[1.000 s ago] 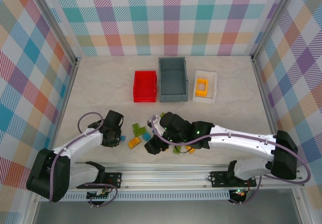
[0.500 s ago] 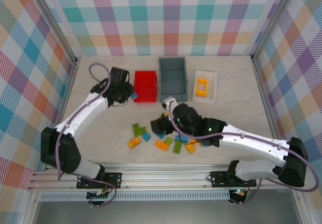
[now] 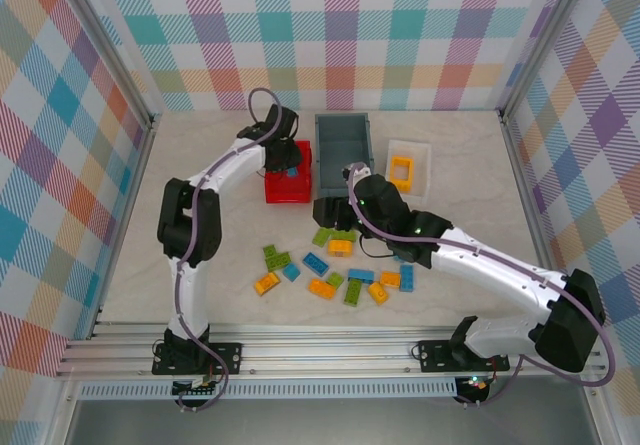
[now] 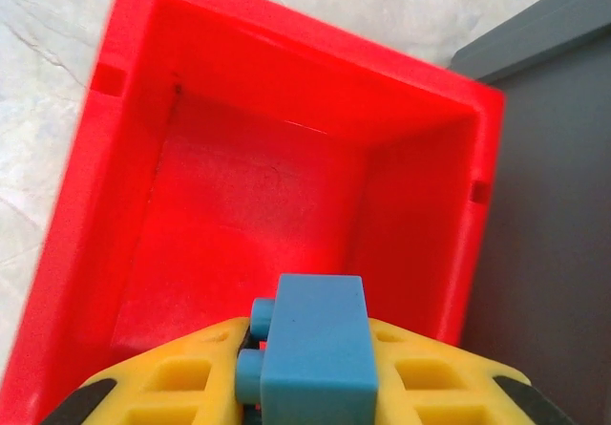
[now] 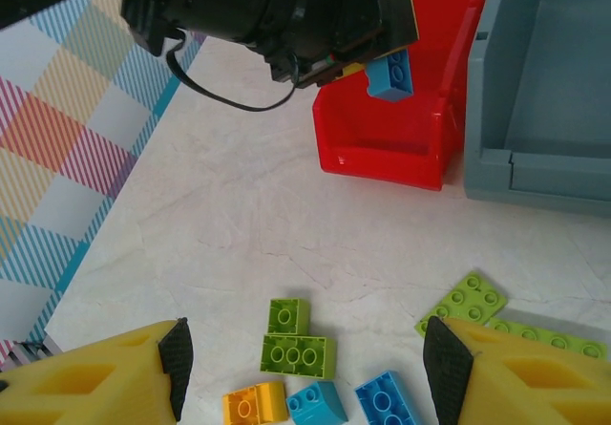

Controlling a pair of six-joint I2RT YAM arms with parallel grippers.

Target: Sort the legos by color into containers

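My left gripper hangs over the red bin, shut on a small blue brick. That blue brick also shows above the red bin's inside in the right wrist view. My right gripper is open and holds nothing. It hovers over the table in front of the grey bin. Loose bricks lie below it: lime green ones, a flat green plate, blue ones and an orange one. The orange frame piece lies in the white tray.
The remaining bricks are scattered in a band across the near middle of the table, from an orange brick at the left to a blue brick at the right. The three bins stand side by side at the back.
My left arm swung from the brick pile up to the red bin, carrying the blue brick. My right gripper drew back from the pile toward the grey bin.
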